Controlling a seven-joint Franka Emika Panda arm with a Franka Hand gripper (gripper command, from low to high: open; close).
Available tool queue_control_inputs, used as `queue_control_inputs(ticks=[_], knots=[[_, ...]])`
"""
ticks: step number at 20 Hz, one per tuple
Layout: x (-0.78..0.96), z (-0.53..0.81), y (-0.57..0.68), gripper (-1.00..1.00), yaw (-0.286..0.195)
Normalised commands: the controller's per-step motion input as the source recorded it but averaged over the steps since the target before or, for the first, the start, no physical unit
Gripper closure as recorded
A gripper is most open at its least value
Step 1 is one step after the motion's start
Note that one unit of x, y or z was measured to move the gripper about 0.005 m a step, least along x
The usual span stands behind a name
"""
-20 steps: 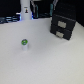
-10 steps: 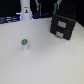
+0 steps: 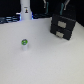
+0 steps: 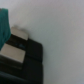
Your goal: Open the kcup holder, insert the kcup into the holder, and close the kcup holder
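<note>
White tabletop (image 3: 40, 60), and the kcup holder (image 3: 64, 26) sits closed toward the exterior view's right, the kcup (image 3: 23, 44) well apart on its left. Opening comes first, I'd say: reach a pale handle (image 4: 17, 48) and pull. Jaws' state, open.

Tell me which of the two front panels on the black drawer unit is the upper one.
On the kcup holder, the upper panel sits directly above the lower panel. Both look shut, each with a pale handle.
</note>
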Motion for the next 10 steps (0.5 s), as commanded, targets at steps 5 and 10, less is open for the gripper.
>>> queue_control_inputs(ticks=[5,10], knots=[[-0.3,-0.11,0.72,-1.0,-0.157],[-0.24,-0.23,0.63,-1.0,-0.131]])
